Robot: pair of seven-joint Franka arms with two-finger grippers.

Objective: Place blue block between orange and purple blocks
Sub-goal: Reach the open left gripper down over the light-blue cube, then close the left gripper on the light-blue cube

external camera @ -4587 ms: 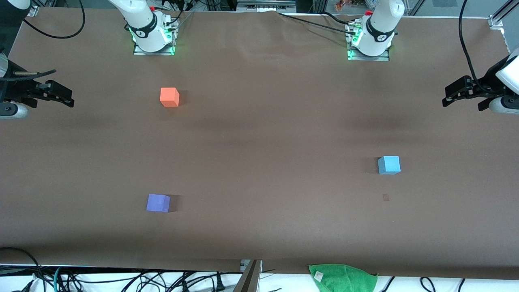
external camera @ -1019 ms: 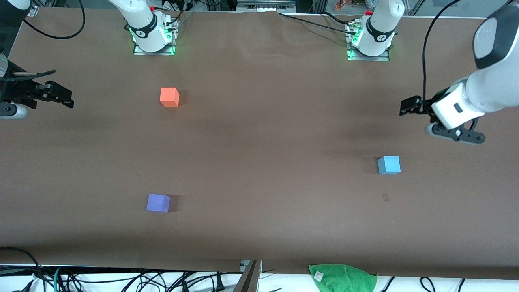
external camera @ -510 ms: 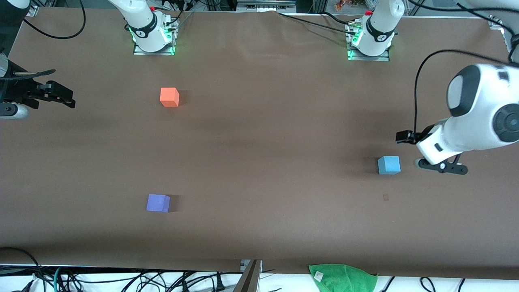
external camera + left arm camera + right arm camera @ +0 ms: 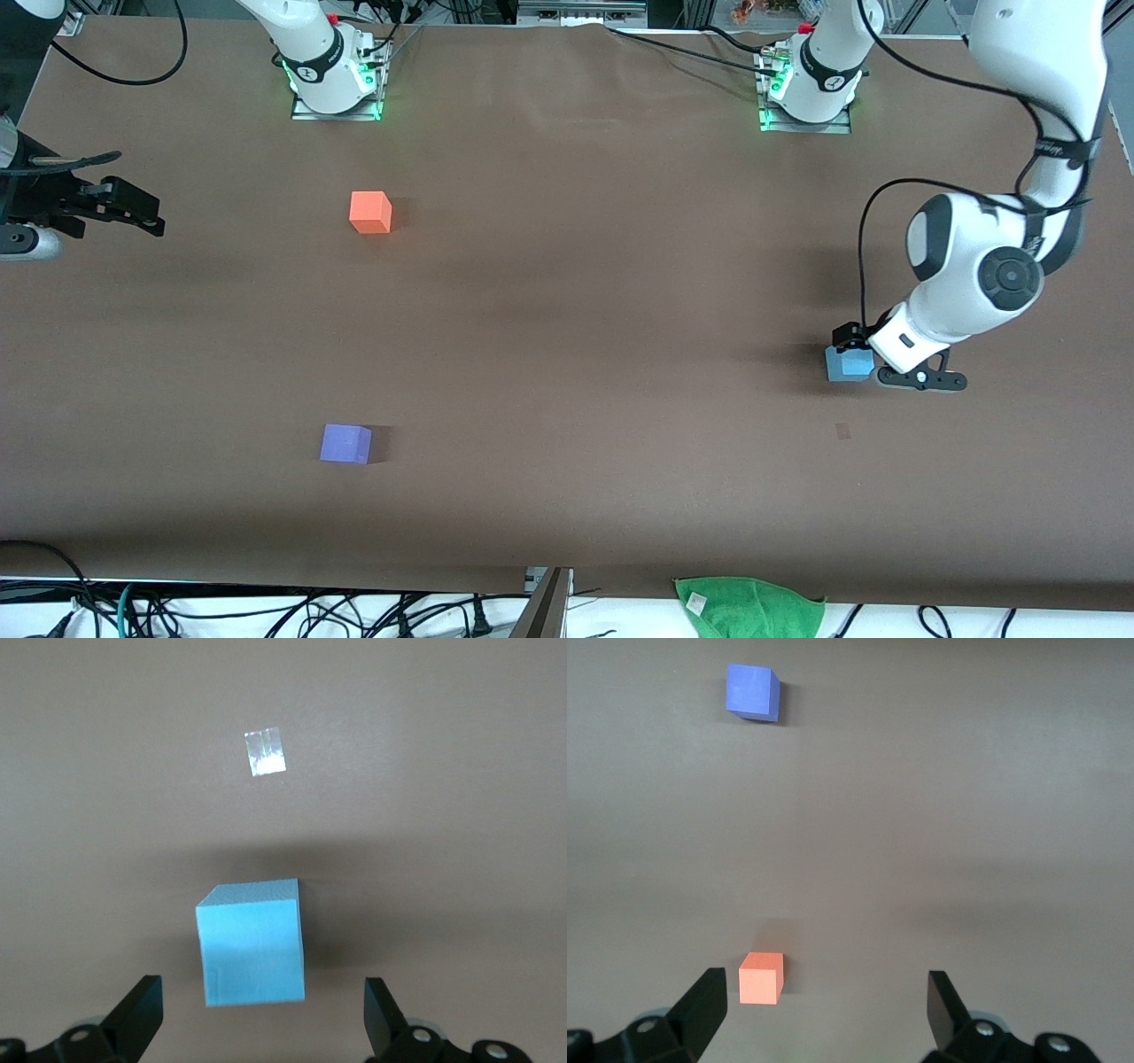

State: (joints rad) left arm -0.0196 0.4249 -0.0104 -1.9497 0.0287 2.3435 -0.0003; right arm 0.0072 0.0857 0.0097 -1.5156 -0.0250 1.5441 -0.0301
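**Op A:** Blue block (image 4: 849, 363) sits on the brown table (image 4: 567, 337), right of centre in the front view, toward the left arm's end. I have the left gripper (image 4: 852, 347) low over it, jaws spread wide; in the left wrist view the cube (image 4: 252, 943) sits between the two fingertips (image 4: 142, 1010) with a gap on each side, nothing gripped.

**Op B:** I see a small pale patch of tape (image 4: 266, 753) on the table near it. Where are the other two?

**Op A:** Orange block (image 4: 370, 212) is in the upper left part of the front frame, purple block (image 4: 345, 443) in the lower left, nearer the camera, well apart from each other and from the blue one.

**Op B:** And my right gripper (image 4: 133, 213)?

**Op A:** It waits at the left edge of the front frame, jaws wide, holding nothing. A green cloth (image 4: 749, 607) lies at the bottom edge.
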